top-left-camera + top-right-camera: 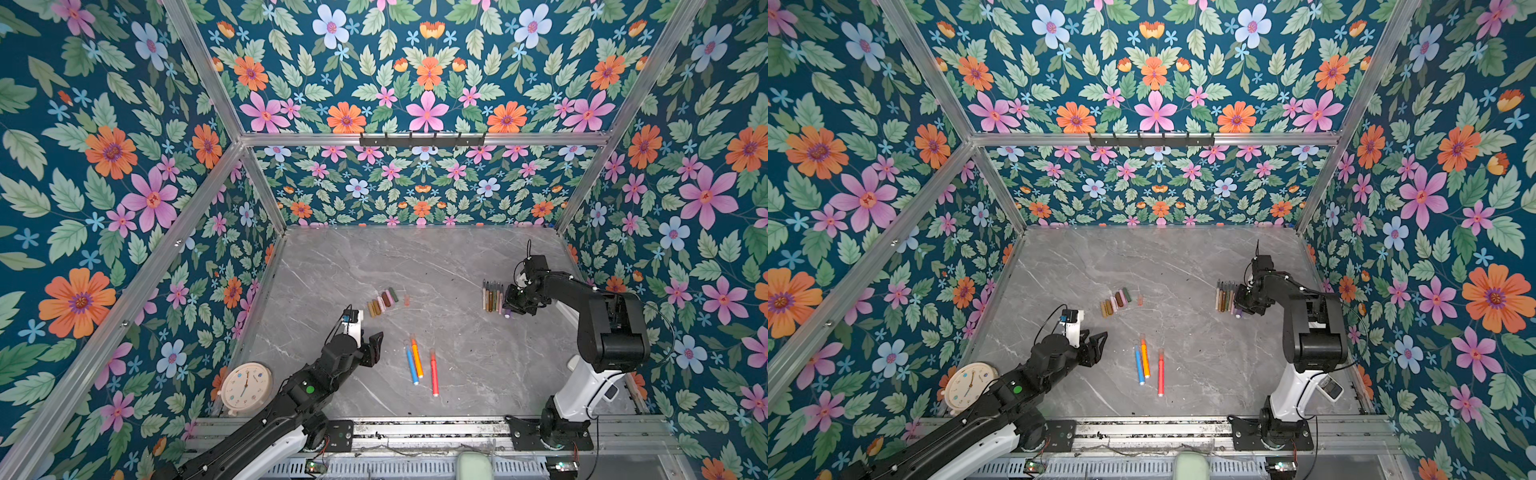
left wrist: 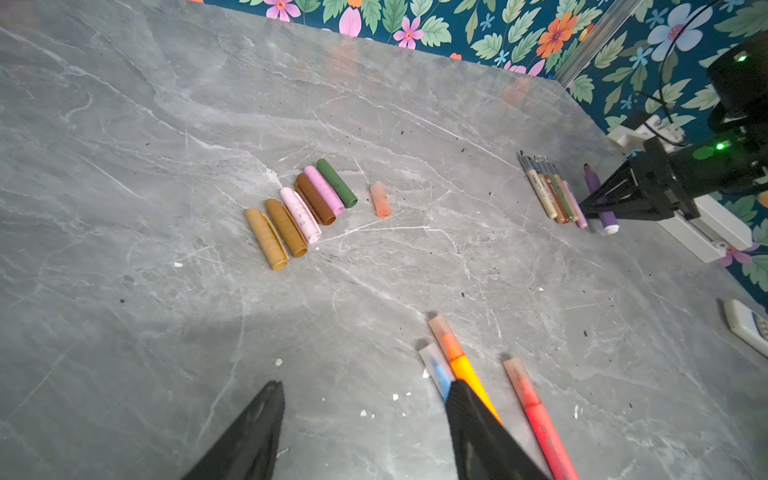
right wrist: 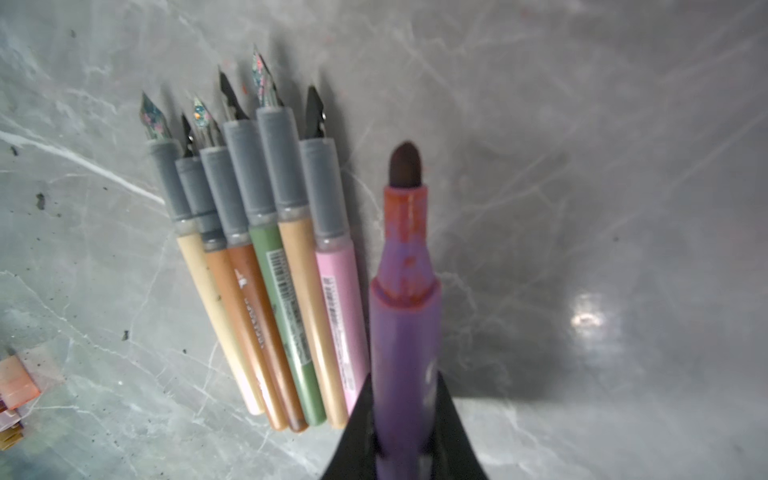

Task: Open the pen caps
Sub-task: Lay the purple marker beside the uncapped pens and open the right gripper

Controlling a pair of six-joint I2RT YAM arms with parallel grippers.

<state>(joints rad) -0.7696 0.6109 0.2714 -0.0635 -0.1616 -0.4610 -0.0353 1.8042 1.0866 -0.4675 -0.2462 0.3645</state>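
Note:
Several loose pen caps (image 1: 382, 301) (image 1: 1115, 301) (image 2: 299, 212), gold, pink, brown and green, lie in a row mid-table. A translucent orange cap (image 2: 380, 199) lies just beside them. Several uncapped pens (image 1: 492, 297) (image 3: 266, 270) lie side by side at the right. Next to them my right gripper (image 1: 508, 309) (image 3: 405, 378) is shut on an uncapped purple pen (image 3: 405, 311), low over the table. Blue (image 1: 412, 365), orange (image 1: 417, 357) and red (image 1: 434, 372) pens lie capped near the front. My left gripper (image 1: 378, 348) (image 2: 365, 384) stands open and empty just left of them.
A round white clock (image 1: 246, 387) leans in the front left corner beside the left arm. Floral walls close in the grey marble table (image 1: 457, 257) on three sides. A metal rail (image 1: 415, 428) runs along its front edge.

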